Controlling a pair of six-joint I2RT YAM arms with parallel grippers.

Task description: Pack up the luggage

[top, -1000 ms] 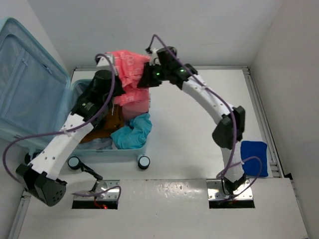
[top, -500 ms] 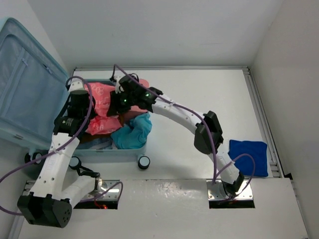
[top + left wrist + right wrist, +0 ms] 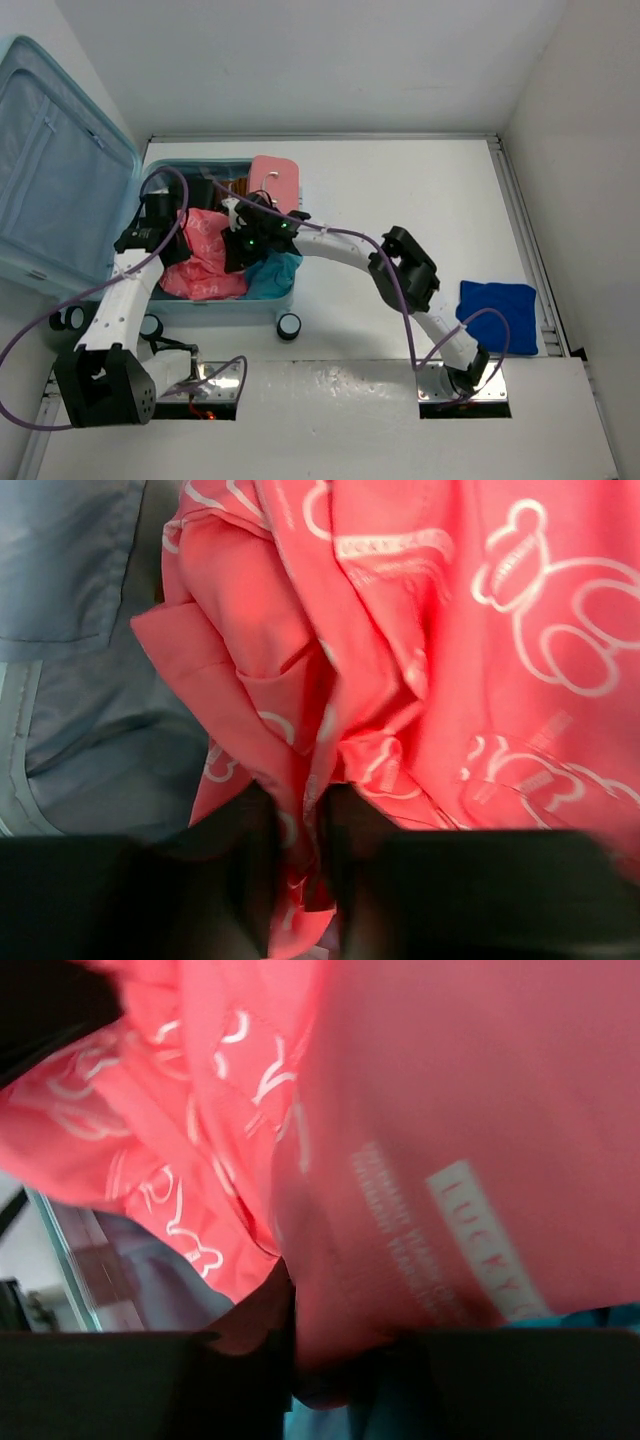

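White tabletop (image 3: 400, 190) with plain white walls behind; nothing on it obstructs the work.

Item 1. The luggage (image 3: 60, 170) lies open at the far left of the table. Its lid stands back against the left wall and its base faces up, wheels at the near edge.

Item 2. A second ago I held the pink printed garment (image 3: 205, 265) high above the base, stretched between both claws. It now rests down inside the base, toward the near left, just beside a teal cloth (image 3: 278, 272) packed at its right.

Item 3. With the garment lowered, a small pink hard case (image 3: 275, 180) shows at the far end of the base.

Item 4. A blue cloth (image 3: 497, 315) lies on the table, well apart at the near right, not yet packed.

Item 5. My left claw (image 3: 300, 815) is clenched on a fold of the garment. My right claw (image 3: 293, 1360) also pinches the pink fabric between its fingers.

Finding: the garment is delivered into the luggage but not yet let go. I judge release and withdrawal to be the step in hand, with the blue cloth outstanding.
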